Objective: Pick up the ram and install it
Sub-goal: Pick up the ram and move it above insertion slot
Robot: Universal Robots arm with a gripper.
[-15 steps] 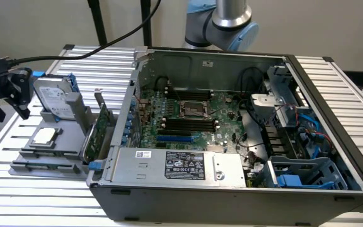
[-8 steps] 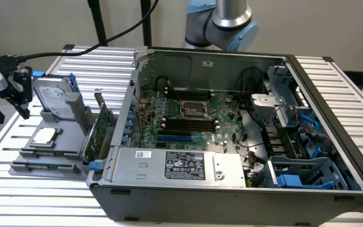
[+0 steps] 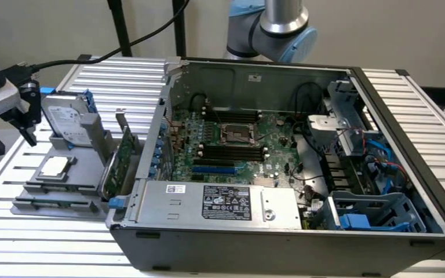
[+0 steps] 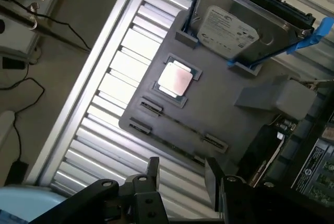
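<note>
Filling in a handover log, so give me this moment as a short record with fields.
gripper: open, empty, above the slatted table by the gray fixture
gray fixture holds: hard drive, processor, expansion card
ram: apparently the thin green stick at the fixture's front, untouched
computer case: open, at the exterior view's right of the fixture
memory slots: black, look empty

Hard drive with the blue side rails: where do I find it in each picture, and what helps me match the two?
Exterior view: the hard drive stands on edge at the exterior view's left, on the grey holder beside the open computer case.
Wrist view: the hard drive stands at one end of the grey holder, its label showing.
Shared landmark: the square silver processor chip lying on the holder near the drive.
</note>
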